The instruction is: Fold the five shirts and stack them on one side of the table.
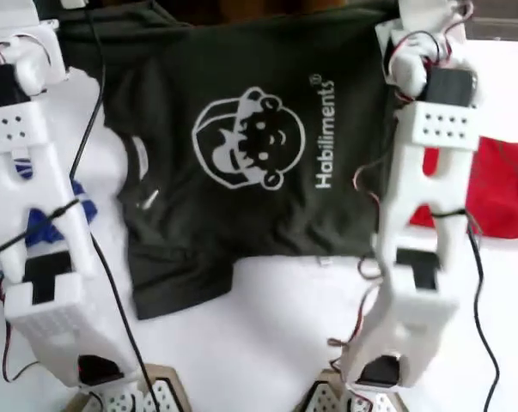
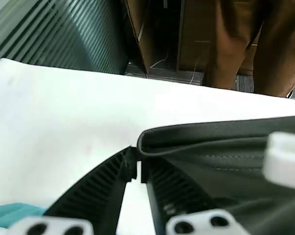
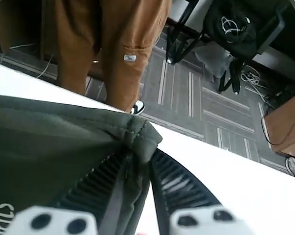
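Observation:
A dark green shirt (image 1: 250,163) with a white cartoon print lies spread across the middle of the white table (image 1: 259,343), its far edge lifted. My left gripper (image 2: 135,159) is shut on the shirt's (image 2: 220,147) far left corner, the hem folded over its fingertips. My right gripper (image 3: 137,156) is shut on the shirt's (image 3: 49,147) far right corner, cloth bunched between the ribbed fingers. A red shirt (image 1: 499,184) lies at the table's right edge behind the right arm. A blue shirt (image 1: 44,219) peeks from under the left arm.
Both white arms (image 1: 417,215) stretch from the near edge toward the far edge, flanking the green shirt. A person in brown trousers (image 3: 113,44) stands just beyond the far edge of the table. Bare white tabletop lies in front near the arm bases.

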